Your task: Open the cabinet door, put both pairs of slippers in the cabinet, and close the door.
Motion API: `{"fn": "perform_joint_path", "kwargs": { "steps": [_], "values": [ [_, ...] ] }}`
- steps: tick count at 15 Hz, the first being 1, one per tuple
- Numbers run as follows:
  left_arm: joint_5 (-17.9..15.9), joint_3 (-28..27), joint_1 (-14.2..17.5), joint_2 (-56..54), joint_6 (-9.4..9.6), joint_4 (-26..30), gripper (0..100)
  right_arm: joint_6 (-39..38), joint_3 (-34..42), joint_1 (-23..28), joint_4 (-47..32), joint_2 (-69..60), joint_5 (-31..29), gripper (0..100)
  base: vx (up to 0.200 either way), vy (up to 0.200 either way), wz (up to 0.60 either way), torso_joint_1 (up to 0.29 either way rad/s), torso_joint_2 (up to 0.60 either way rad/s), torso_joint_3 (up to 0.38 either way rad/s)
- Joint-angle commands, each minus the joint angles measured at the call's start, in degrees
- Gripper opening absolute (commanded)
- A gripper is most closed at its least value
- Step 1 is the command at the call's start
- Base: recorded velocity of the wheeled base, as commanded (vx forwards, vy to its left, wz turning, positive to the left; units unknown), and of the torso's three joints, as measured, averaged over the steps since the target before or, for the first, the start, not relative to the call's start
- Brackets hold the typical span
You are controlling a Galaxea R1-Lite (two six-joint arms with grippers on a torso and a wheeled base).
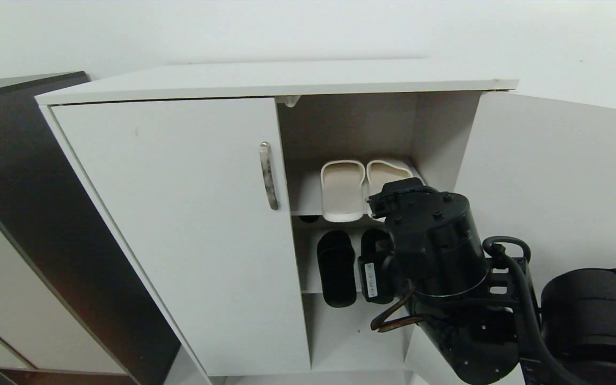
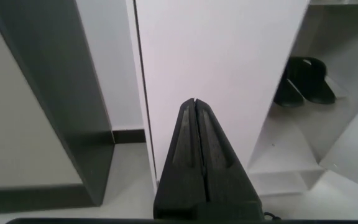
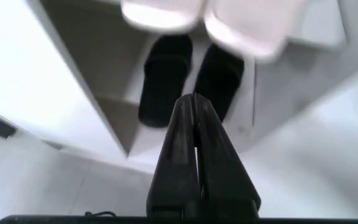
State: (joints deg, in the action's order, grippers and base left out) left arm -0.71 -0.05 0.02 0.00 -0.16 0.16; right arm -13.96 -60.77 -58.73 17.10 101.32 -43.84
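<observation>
The white cabinet (image 1: 179,224) has its right door (image 1: 554,187) swung open and its left door shut. On the upper shelf lies a pair of white slippers (image 1: 343,190), also seen as white slippers (image 3: 166,12). On the shelf below lies a pair of black slippers (image 1: 336,267), also seen as black slippers (image 3: 165,78) and black slippers (image 2: 306,81). My right arm hangs in front of the open compartment; the right gripper (image 3: 194,99) is shut, empty, just outside the black pair. My left gripper (image 2: 194,102) is shut and empty, low before the closed left door.
A metal handle (image 1: 268,175) runs down the closed left door's edge. A dark panel (image 1: 30,214) stands to the cabinet's left. The bottom compartment (image 1: 351,331) of the cabinet is bare. A white wall is behind.
</observation>
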Motion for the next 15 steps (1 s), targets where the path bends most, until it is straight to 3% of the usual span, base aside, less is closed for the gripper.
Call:
{"fn": "perform_joint_path", "kwargs": {
  "steps": [1,14,15],
  "values": [
    [0.0,0.05,0.06,0.0,-0.02,0.02,0,-0.02,0.13,-0.06,0.04,0.11,0.51,0,-0.2,0.0,0.0,-0.002,0.0,-0.002],
    [0.0,-0.04,0.06,0.0,-0.02,0.02,0,0.07,1.62,0.73,0.12,-0.33,0.51,0,-0.2,0.0,0.0,0.004,0.0,0.003],
    [0.0,-0.04,0.06,0.09,-0.02,0.02,0,0.07,1.8,0.99,0.12,-0.42,0.6,0,0.0,0.0,0.0,0.0,0.0,0.0]
  ]
}}
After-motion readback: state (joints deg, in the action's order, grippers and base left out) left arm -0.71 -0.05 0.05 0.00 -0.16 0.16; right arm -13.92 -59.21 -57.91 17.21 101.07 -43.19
